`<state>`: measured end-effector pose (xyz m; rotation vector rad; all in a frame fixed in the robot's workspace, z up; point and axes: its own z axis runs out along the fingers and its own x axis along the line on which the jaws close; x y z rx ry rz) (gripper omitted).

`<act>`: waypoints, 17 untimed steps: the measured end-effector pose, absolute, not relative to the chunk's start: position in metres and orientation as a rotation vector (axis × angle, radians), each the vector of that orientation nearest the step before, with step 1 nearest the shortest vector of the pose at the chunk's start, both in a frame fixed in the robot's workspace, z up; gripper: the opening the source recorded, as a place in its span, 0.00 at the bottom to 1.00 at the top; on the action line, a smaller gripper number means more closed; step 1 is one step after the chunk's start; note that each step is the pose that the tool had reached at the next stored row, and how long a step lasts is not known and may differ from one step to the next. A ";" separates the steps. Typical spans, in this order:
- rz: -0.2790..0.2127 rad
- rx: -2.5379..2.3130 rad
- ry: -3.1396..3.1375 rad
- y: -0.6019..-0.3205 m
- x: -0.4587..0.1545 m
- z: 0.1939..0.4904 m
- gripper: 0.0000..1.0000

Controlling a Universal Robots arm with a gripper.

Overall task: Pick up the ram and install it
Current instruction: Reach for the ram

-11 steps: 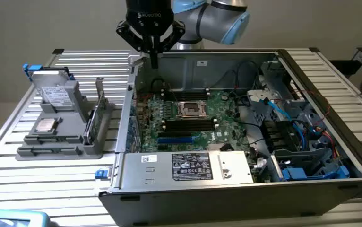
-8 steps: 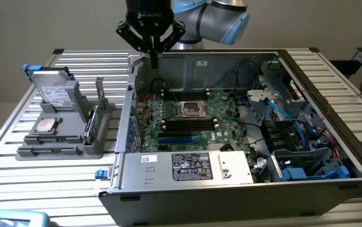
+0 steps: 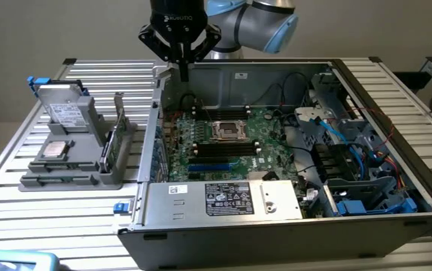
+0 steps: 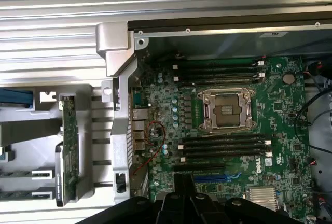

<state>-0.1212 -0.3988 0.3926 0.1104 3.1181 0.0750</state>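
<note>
The ram (image 3: 109, 145) is a thin green stick standing on edge in a slot of the grey holder (image 3: 65, 180), on the exterior view's left of the open computer case. In the wrist view the ram (image 4: 69, 146) lies in the holder, at the lower left. My gripper (image 3: 184, 74) hangs above the case's far-left corner, well above and away from the ram. Its fingers are shut and point down with nothing between them. In the wrist view the gripper (image 4: 185, 181) is over the motherboard's black slots (image 4: 223, 146).
The open case (image 3: 276, 226) holds the motherboard (image 3: 224, 141) with an empty processor socket (image 3: 229, 131), cables and blue drive brackets (image 3: 366, 197). The holder also carries a silver processor chip (image 3: 54, 149) and a drive (image 3: 65, 113). Everything stands on a slatted metal table (image 3: 20, 220).
</note>
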 end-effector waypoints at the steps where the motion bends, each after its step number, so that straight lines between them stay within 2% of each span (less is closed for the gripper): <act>1: 0.075 0.110 3.118 -0.399 -0.121 0.393 0.11; 10: 0.075 0.110 3.118 -0.399 -0.124 0.393 0.11; 17: 0.074 0.111 3.134 -0.399 -0.151 0.393 0.11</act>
